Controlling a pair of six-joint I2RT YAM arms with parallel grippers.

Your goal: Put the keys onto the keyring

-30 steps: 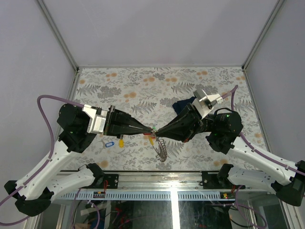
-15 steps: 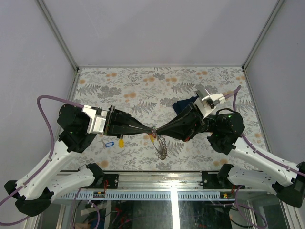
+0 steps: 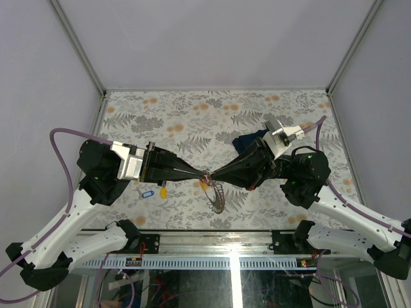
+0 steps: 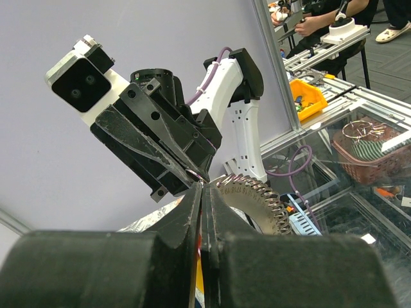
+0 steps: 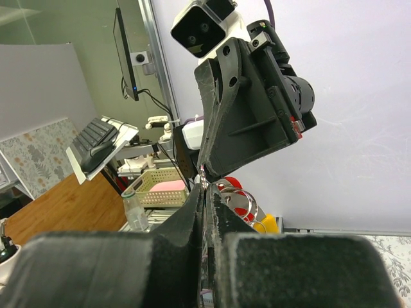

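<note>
Threading appears to be the step in hand. The left gripper and right gripper meet tip to tip above the floral table, each with its jaws pressed together. The keyring dangles just under that meeting point, though which tip pinches it cannot be told. A blue-tagged key and a yellow-tagged key lie on the table. The next move probably calls for fine, steady alignment without loosening either pinch.

**Arm Hardware: Visual Condition**

Left arm and right arm: white link shells, black joint housings. A purple cable loops off the left, a second purple cable off the right. Left gripper and right gripper: black, wedge-shaped, screw recesses visible.
</note>
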